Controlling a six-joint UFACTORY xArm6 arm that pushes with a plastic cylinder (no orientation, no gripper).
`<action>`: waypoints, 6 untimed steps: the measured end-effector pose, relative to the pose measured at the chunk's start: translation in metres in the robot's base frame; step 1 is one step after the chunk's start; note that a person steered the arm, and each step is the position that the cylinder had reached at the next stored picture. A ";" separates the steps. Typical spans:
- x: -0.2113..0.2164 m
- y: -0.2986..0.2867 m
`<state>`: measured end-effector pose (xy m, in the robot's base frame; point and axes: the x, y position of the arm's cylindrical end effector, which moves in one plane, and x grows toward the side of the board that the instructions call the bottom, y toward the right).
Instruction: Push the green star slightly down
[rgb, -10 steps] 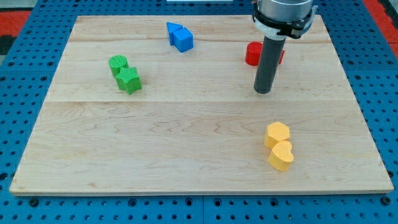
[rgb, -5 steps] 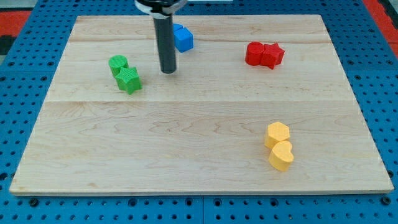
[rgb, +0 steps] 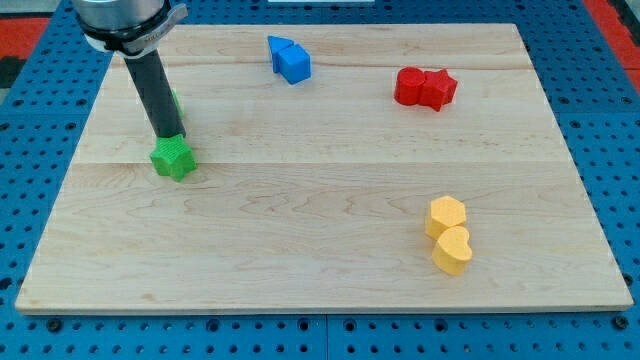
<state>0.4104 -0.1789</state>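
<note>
1. My arm carries no pincer, so there is nothing to open, close or hold; it ends in a straight dark rod, and only my tip (rgb: 169, 136) acts on the blocks.
2. My tip stands at the view's upper-left part of the pale wooden board (rgb: 330, 230), touching or just beside the upper edge of the small green star-shaped block (rgb: 172, 158).
3. The green star lies just below my tip, near the board's left edge and about level with the seam line that crosses the wood.
4. A second green block (rgb: 176, 101) shows only as a sliver behind the rod, above the star; its shape cannot be made out, and I cannot tell its full position.
5. The other blocks lie well apart from the work area: a pair of blue blocks (rgb: 290, 59) at the view's top, a pair of red blocks (rgb: 425, 87) at the top right, and a pair of yellow blocks (rgb: 448, 236) at the lower right.
6. Status, as a judgement: the star sits clear of the other green block and below it, so the downward push appears largely done.
7. Remaining, as a judgement: at most a short further nudge toward the view's bottom, with care not to overshoot, since only a slight shift is asked.
</note>
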 end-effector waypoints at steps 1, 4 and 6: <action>0.014 0.007; 0.028 0.019; 0.050 0.021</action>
